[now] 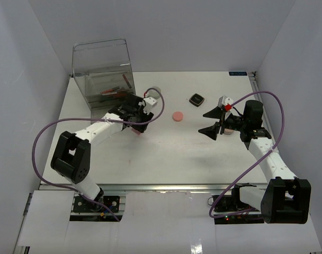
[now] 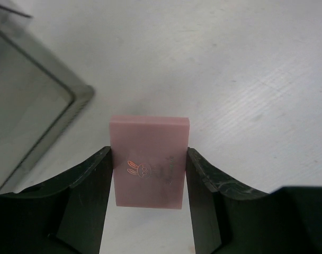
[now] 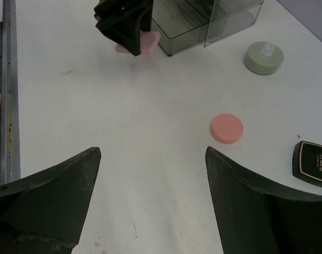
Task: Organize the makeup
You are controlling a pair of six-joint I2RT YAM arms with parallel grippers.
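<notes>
The left gripper [image 2: 149,153] is closing its two fingers on the pink square compact [image 2: 149,137]: in the left wrist view each finger is pressing against one side of it, so the compact is clamped between them. The compact is lying flat, with its printed face upward, and its longer side is running along the fingers, pointing away from the wrist. It is no longer resting on the white table [image 1: 166,153] but is already a little above it.

The relation that matters, in my judgement, is the one to the clear drawer box [image 1: 100,69]. The box is standing just beside the held compact, ahead and to the left of the fingers, with its near corner showing in the left wrist view. The coming move would therefore be a short one, forward and to the left.

The right gripper [image 3: 153,153] is hanging with its fingers wide apart and holding nothing, well apart from the box. The pink disc [image 1: 177,116] and the black square compact [image 1: 197,99] are lying between the two arms, nearer to this right one.
</notes>
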